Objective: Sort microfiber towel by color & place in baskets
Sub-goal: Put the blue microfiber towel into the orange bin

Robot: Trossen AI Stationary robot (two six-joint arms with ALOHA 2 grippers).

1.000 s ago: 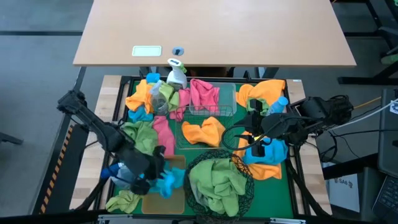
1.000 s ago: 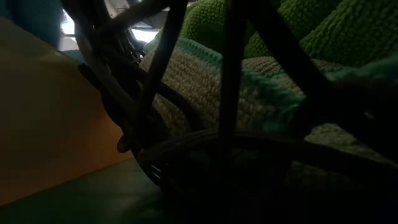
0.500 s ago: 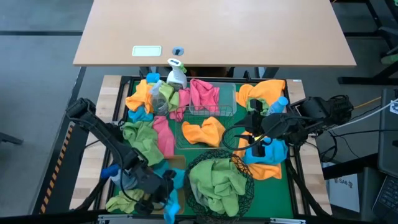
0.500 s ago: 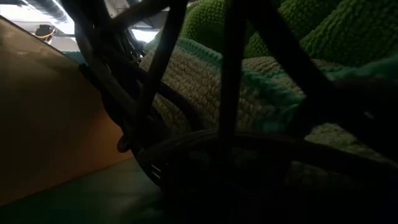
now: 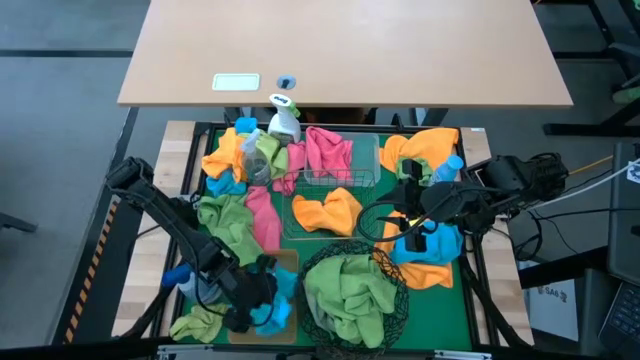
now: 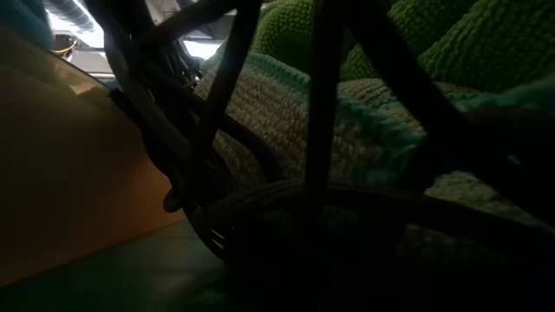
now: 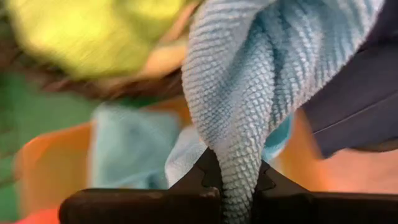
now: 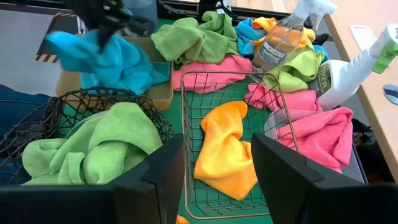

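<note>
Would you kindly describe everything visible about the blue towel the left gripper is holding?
The blue towel is light blue microfiber with a fine waffle-like weave, bunched into a twisted fold. The left gripper, shut on it, pinches one narrow end. In the right wrist view it hangs and drapes over the tan bin, partly inside it, near the table's front left. Beside it stands the round black wire-mesh basket holding green towels.

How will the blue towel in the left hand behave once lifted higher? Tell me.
Likely floppy: the blue towel bunches and droops from the shut left hand. Probably light, since a small pinch holds it. Its loose end may drag over the tan bin.
</note>
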